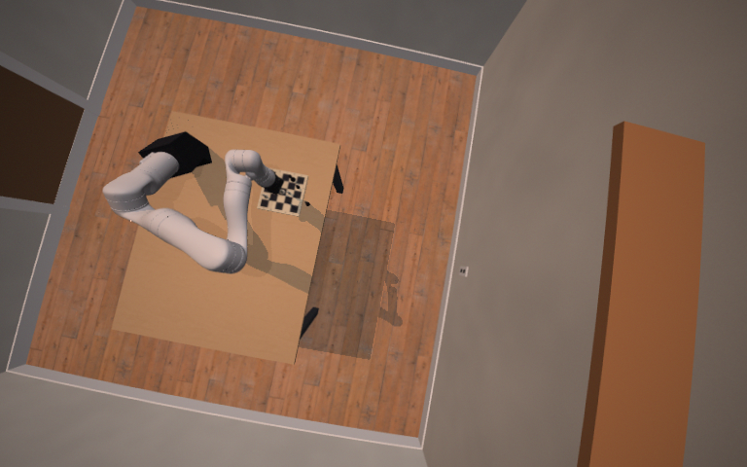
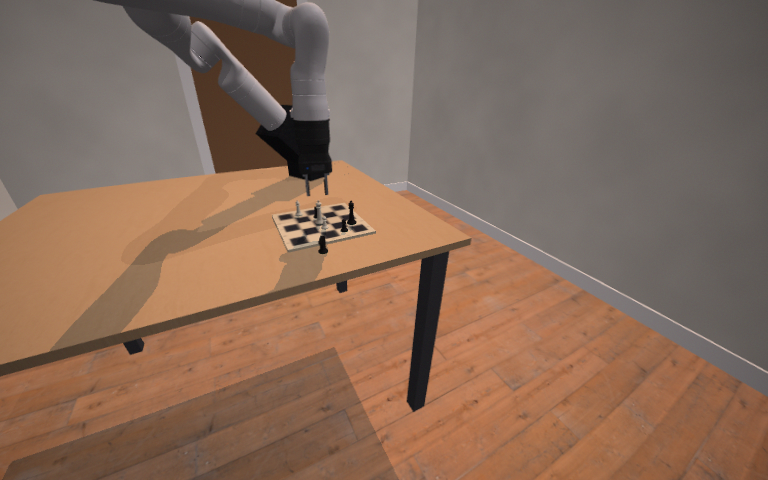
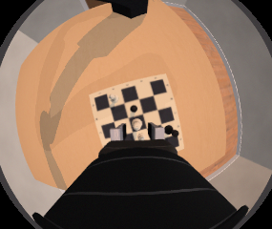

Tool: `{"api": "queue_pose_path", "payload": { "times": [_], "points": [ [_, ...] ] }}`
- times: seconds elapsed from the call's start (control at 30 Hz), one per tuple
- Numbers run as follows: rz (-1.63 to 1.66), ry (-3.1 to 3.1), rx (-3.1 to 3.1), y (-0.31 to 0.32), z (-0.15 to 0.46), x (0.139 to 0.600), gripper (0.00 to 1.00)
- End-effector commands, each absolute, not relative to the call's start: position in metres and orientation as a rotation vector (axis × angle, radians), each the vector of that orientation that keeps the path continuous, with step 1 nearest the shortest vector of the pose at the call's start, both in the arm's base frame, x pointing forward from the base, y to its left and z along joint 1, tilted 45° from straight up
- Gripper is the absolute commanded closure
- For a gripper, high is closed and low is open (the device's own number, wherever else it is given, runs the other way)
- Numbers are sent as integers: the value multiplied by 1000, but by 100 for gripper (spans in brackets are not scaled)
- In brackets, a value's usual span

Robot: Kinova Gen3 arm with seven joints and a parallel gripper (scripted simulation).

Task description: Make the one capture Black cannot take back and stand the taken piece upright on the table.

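Note:
My gripper (image 2: 317,194) (image 3: 136,129) is open and empty, pointing down above the chequered board (image 1: 301,199) (image 2: 298,240) (image 3: 158,87). In the wrist view a tall white piece (image 2: 318,212) (image 3: 136,124) shows between the fingertips, below them. A black piece (image 2: 315,211) (image 3: 134,109) stands just behind it, and a small white piece (image 2: 324,224) (image 3: 140,136) in front. Another white piece (image 2: 298,208) (image 3: 113,98) stands at the back left. A tall black piece (image 2: 350,212) and a small black piece (image 2: 343,226) stand on the right. One black piece (image 2: 323,244) (image 1: 306,203) stands upright on the table off the board.
The table (image 1: 209,312) (image 2: 198,285) (image 3: 198,81) extends around the board, with its front edge beyond the off-board piece. The arm's black base (image 1: 190,153) (image 3: 130,7) stands at the back. The gripper body hides the board's near part in the wrist view.

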State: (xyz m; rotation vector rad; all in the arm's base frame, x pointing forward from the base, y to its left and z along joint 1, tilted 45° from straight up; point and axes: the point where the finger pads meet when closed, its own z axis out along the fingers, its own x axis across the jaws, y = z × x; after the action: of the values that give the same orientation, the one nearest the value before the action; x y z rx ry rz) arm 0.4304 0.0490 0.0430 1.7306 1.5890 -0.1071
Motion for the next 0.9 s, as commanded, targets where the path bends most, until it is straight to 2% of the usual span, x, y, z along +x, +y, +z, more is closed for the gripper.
{"api": "queue_pose_path", "payload": {
  "times": [0.0, 0.87],
  "points": [
    [-109, 1590, 1731, 47, 41, 431, 21],
    [-109, 1590, 1731, 44, 37, 433, 21]
  ]
}}
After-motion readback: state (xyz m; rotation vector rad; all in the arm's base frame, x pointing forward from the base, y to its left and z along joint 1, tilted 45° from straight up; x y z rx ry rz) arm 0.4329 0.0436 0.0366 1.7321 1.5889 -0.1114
